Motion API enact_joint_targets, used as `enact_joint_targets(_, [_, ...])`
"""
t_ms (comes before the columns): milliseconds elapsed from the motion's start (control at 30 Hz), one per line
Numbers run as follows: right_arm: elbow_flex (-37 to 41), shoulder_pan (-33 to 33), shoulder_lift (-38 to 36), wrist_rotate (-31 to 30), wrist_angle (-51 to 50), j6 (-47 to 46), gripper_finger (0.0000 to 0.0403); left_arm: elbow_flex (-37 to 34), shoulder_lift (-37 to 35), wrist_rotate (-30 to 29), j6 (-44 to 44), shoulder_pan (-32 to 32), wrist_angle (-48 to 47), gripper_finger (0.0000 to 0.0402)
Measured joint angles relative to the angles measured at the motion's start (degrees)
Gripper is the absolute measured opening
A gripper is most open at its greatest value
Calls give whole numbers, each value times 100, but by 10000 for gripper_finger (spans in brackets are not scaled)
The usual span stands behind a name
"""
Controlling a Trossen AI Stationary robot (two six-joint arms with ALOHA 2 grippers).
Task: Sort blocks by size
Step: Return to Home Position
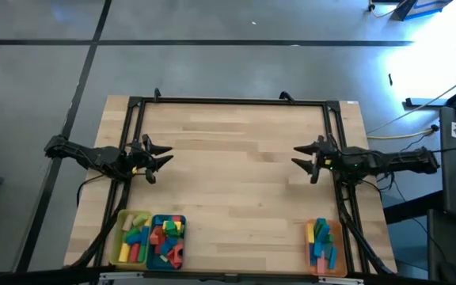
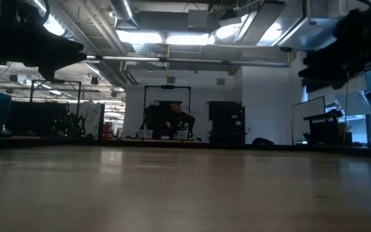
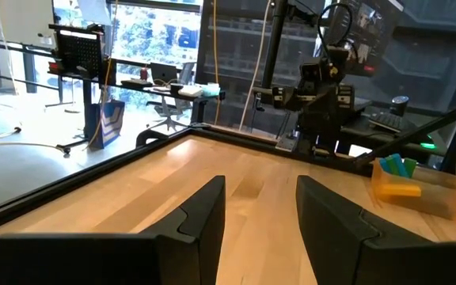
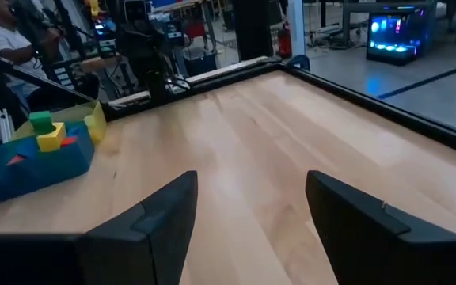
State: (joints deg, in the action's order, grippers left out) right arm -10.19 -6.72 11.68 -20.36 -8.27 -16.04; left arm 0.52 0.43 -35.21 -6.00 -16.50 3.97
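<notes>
Blocks (image 1: 167, 237) piled in three trays at desk (image 1: 236, 158) near edge: yellow tray (image 1: 118, 239) touching teal tray (image 1: 167, 217) at left corner, orange tray (image 1: 342, 252) at right corner. Farther in, left tool (image 1: 165, 156) and right tool (image 1: 298, 156) above desk sides, well apart, facing each other, both released, fingers spread.

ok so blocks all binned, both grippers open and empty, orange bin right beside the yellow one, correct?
No: the high view shows the blue bin beside the yellow bin; the orange bin stands apart on the robot's right. Blocks binned, left gripper and right gripper open and empty.
</notes>
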Motion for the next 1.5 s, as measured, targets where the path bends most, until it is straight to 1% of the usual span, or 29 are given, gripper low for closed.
enact_joint_targets(233, [67, 0, -1167, 3, -904, 134, 239, 1, -2, 0, -1, 1, 0, 134])
enact_joint_targets(333, [28, 0, -1158, -15, -1096, 194, 239, 0, 0, 1, 0, -1, -2, 134])
enact_joint_targets(433, [16, 0, -1162, -43, -1081, 375, 239, 0, 6, 2, -1, -2, -2, 134])
enact_joint_targets(633, [1, 0, -1158, -164, -1192, 456, 239, -1, 4, 1, 49, 1, -2, 134])
enact_joint_targets(867, [3, 0, -1154, -164, -1794, 451, 239, -1, 4, -21, 971, 5, 0, 134])
enact_joint_targets(933, [1, 0, -1158, -164, -1762, 449, 239, -1, 4, -187, 1024, 6, -3, 134])
enact_joint_targets(1033, [1, 0, -1156, -210, -1772, 448, 239, -1, 4, -679, 910, 31, -18, 134])
enact_joint_targets(1100, [1, 0, -1156, -269, -1769, 447, 239, -1, 4, -839, 915, 101, -26, 134])
enact_joint_targets(1333, [1, 0, -1156, -260, -2092, 456, 239, -1, 4, -878, 973, 410, -31, 134])
enact_joint_targets(1500, [107, 0, -1158, -229, -1910, 250, 239, -1, 4, -887, 919, 534, -33, 134])
